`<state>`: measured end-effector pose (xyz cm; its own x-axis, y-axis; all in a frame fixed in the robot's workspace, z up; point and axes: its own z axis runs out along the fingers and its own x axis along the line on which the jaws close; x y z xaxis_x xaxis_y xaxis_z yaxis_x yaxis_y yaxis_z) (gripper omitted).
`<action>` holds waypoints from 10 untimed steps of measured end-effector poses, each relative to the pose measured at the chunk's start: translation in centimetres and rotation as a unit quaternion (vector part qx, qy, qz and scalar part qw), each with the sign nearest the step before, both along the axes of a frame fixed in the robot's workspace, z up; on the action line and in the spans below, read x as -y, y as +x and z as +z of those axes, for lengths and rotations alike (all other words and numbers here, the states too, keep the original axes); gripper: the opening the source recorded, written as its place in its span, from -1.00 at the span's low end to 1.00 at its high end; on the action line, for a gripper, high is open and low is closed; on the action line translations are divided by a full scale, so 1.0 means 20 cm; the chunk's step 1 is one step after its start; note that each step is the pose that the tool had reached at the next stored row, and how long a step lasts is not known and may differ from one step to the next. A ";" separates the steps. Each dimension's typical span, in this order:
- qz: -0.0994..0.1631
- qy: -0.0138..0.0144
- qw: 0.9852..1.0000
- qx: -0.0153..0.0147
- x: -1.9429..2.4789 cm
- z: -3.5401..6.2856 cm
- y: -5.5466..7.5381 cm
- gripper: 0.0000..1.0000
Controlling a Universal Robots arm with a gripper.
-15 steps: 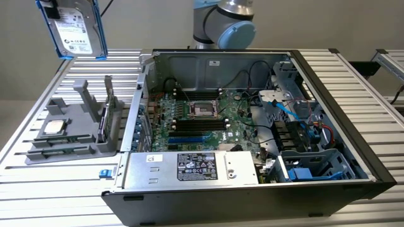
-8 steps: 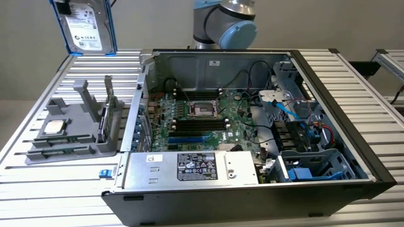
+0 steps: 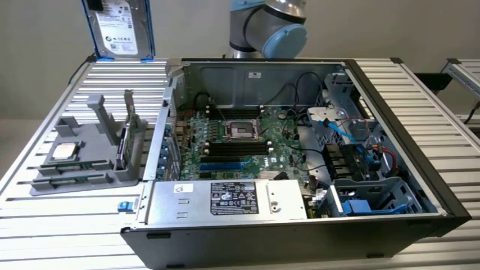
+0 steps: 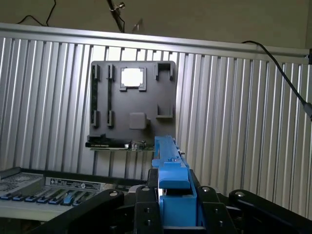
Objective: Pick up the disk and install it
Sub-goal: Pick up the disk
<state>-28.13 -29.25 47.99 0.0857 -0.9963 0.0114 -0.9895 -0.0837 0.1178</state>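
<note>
The disk (image 3: pixel 120 28), a silver-grey drive with a white label in a blue carrier frame, hangs upright above the far corner of the table at the exterior view's left, its lower edge well above the ribbed surface. In the wrist view the blue carrier (image 4: pixel 170 175) runs edge-on between the black fingers (image 4: pixel 146 209) of my gripper (image 4: pixel 176 214), which is shut on it. The drive's metal body is hidden behind the carrier in that view.
An open computer case (image 3: pixel 397 163) takes up the table's middle, with a blue-railed drive bay (image 3: pixel 375 197) at its near right corner. A grey fixture (image 3: pixel 82 169) at the exterior view's left holds a small silver chip (image 3: pixel 64 151) and an upright dark card (image 3: pixel 129 140). The arm's base (image 3: pixel 266 28) stands behind the case.
</note>
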 end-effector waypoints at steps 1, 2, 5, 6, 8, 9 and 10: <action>0.000 0.000 1.000 0.000 0.000 0.008 0.02 -0.35; 0.000 0.000 1.000 0.000 0.000 0.017 0.04 -0.35; 0.000 0.000 1.000 0.000 0.001 0.032 0.09 -0.35; 0.000 0.000 1.000 0.000 0.002 0.036 0.11 -0.35; 0.000 0.000 1.000 0.000 0.004 0.042 0.14 -0.35; 0.000 0.000 1.000 0.000 0.005 0.045 0.16 -0.35; 0.000 0.000 1.000 0.000 0.006 0.048 0.18 -0.35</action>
<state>-24.49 -29.37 48.96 0.0856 -0.9963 0.0114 -0.9895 -0.0837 0.1174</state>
